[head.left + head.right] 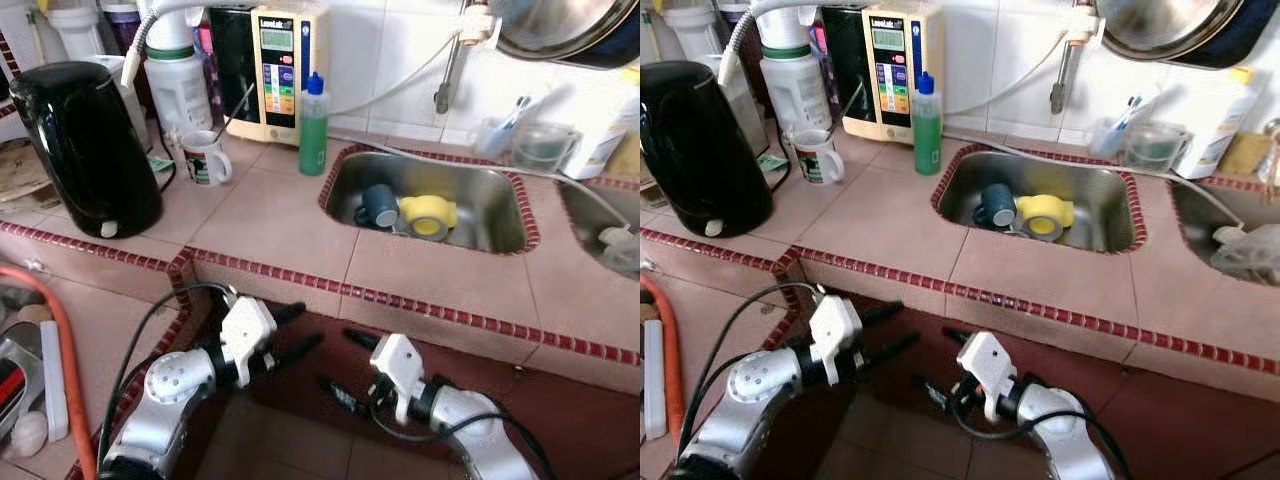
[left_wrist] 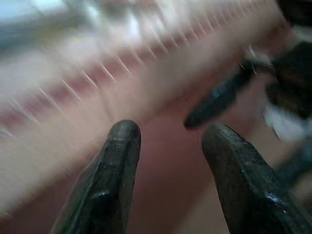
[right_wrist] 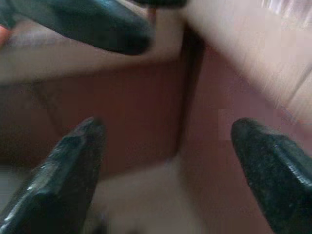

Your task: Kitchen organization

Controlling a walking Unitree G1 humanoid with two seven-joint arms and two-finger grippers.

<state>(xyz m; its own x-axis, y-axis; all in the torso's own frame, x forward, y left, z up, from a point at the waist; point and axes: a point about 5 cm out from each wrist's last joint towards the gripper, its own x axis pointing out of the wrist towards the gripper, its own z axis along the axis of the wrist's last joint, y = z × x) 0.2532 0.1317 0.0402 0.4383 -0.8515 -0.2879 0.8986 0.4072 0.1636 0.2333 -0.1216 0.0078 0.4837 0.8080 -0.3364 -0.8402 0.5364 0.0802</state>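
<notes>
I face a tiled counter (image 1: 270, 225) with a steel sink (image 1: 478, 200) set into it. A dark blue mug (image 1: 379, 205) and a yellow cup (image 1: 428, 216) lie on their sides in the sink. A green bottle (image 1: 314, 125) stands by the sink's left corner, and a white printed mug (image 1: 207, 157) stands further left. Both arms are held low, below the counter's front edge. My left gripper (image 1: 308, 326) is open and holds nothing. My right gripper (image 1: 337, 358) is open beside it, fingers pointing toward the left one. Each wrist view is blurred: left gripper (image 2: 170, 131), right gripper (image 3: 170, 127).
A black kettle (image 1: 85, 150) stands at the counter's left, with a water ioniser (image 1: 278, 72) and a white filter canister (image 1: 178, 85) behind. A clear jug (image 1: 540, 145) and a second sink (image 1: 600, 225) are at right. A steel pan (image 1: 570, 25) hangs above. An orange hose (image 1: 65, 370) runs down the left.
</notes>
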